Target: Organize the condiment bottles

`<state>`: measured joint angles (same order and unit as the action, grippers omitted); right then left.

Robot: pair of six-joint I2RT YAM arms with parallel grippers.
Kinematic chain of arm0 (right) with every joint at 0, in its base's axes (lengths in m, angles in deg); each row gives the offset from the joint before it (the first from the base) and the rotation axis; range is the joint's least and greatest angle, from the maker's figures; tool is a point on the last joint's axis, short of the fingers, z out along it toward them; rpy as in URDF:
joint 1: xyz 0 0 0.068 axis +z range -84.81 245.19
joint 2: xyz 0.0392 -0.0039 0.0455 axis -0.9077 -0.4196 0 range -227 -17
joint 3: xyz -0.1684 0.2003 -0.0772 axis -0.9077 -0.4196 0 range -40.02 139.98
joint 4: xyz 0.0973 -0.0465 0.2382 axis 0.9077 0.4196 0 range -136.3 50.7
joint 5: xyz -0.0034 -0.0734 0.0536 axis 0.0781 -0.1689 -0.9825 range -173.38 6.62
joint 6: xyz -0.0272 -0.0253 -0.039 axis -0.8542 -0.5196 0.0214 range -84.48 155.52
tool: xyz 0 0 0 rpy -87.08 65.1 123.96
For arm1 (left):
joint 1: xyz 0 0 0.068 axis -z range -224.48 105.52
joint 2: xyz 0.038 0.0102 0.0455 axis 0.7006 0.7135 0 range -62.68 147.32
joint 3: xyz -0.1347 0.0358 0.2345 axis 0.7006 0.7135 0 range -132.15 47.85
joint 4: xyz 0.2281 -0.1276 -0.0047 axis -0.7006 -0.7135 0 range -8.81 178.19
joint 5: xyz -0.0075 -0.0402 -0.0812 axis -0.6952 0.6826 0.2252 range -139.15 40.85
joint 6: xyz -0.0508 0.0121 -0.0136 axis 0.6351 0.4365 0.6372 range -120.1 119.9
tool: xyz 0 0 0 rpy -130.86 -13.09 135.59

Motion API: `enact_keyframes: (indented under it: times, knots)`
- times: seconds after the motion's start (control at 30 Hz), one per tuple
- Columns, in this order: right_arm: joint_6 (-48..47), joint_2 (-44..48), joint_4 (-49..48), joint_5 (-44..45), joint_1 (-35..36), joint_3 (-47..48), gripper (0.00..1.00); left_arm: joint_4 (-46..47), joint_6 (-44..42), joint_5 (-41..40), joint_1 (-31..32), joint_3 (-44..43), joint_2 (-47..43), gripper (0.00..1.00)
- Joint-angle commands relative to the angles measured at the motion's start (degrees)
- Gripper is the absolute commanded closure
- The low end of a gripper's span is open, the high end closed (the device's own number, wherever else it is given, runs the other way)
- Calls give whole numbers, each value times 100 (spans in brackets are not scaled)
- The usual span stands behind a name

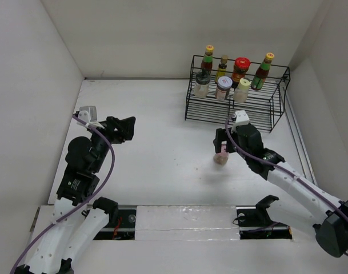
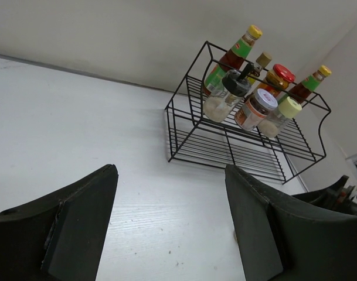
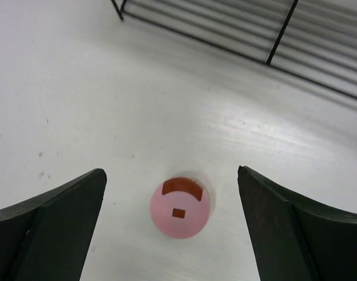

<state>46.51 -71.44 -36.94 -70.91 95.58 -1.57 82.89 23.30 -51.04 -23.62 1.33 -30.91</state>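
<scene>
While the shaker (image 1: 221, 159) stands loose at frame centre, pickup alignment appears to be the step in hand.
Left gripper (image 1: 124, 128), centre left, hangs idle with jaws apart and nothing between them. At centre, the shaker sits upright on the table (image 1: 162, 171), pink cap up, below the right gripper (image 1: 222, 148), whose jaws are spread to either side without contact. Descend vertically, keep the cap centred between the fingers, close on the body, then lift clear before travelling to the rack (image 1: 231, 111), upper right, where seven bottles (image 1: 224, 87) already stand.
</scene>
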Motion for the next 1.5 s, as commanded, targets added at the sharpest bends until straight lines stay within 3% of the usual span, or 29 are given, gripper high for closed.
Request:
enact_keyframes:
  times: [0.0,0.27,0.4,0.5,0.6,0.7,0.87,1.1,1.47]
  knots:
    - [439,-233,460,-43,195,-92,1,328,-63,145,-30,-103,66,30]
    - [835,-937,364,360,248,-146,4,275,-63,92,-30,-103,5,30]
    - [774,-990,302,624,248,-14,45,275,-63,92,-30,-103,-47,30]
    - [599,-824,355,800,301,249,60,275,-63,92,-30,-103,-48,30]
    - [282,-648,592,1491,301,881,60,275,-11,92,-30,-103,-48,29]
    - [-190,-542,523,1943,-155,1698,60,275,-11,197,-30,-103,-48,29]
    - [-465,-902,162,1330,-1471,2753,60,275,-11,84,-30,-103,-48,29]
    - [-518,-1649,92,310,-2624,3738,60,275,-11,31,-30,-103,-118,28]
    - [-518,-2642,83,-526,-3408,3941,56,275,-11,145,-30,-103,-13,24]
